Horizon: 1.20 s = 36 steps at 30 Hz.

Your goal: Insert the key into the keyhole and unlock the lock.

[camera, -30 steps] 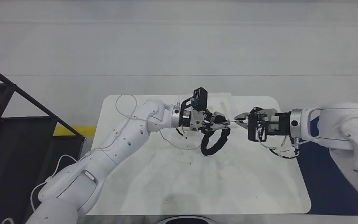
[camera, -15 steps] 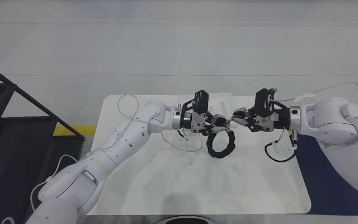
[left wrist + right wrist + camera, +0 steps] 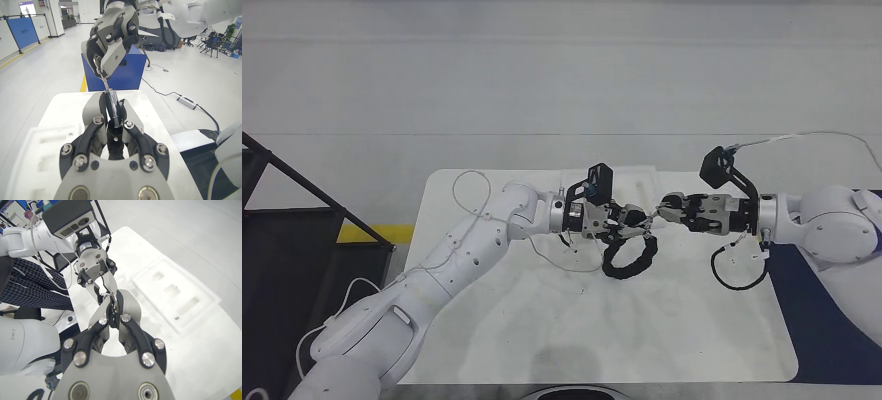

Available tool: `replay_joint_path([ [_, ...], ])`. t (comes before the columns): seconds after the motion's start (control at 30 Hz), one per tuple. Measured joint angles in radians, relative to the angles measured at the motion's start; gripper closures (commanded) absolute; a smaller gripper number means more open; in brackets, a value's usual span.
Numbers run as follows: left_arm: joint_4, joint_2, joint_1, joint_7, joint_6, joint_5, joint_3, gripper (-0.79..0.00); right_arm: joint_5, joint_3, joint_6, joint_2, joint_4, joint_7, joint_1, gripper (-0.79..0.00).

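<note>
White bench (image 3: 542,320) on pale grey floor; white foam tray (image 3: 189,281) with rectangular recesses at the far side. Above bench centre, left end effector (image 3: 110,105) clamped on the chrome cylinder lock (image 3: 112,108), its black cable loop (image 3: 630,257) curling on the near side. From the right, right end effector (image 3: 111,300) clamped on the silver key (image 3: 104,80). Key tip touches the cylinder's end face, most of the blade outside.

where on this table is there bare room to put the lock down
The near half of the white table, between the black cable lock and the front edge, is bare. Crowded: the middle, where the left claw and right claw meet, and the far edge with the white foam tray.
</note>
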Motion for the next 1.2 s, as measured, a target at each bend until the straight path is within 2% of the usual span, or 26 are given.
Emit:
replay_joint_path([
  [0.4, 0.007, -0.003, 0.004, 0.0, 0.0, 0.009, -0.003, 0.0, 0.107, 0.033, 0.11, 0.002, -0.021, 0.066, -0.034, 0.0],
  [0.77, 0.02, -0.01, 0.004, 0.016, 0.0, 0.023, -0.018, 0.0, 0.139, 0.024, 0.065, -0.013, 0.014, 0.056, -0.029, 0.0],
  [1.03, 0.007, 0.01, 0.044, 0.044, 0.027, 0.083, -0.094, 0.0, 0.167, 0.023, 0.088, -0.023, 0.061, 0.054, -0.023, 0.0],
  [1.2, 0.008, 0.021, 0.084, 0.045, 0.01, 0.088, -0.128, 0.0, 0.201, 0.024, 0.039, -0.029, 0.083, 0.05, -0.022, 0.0],
])
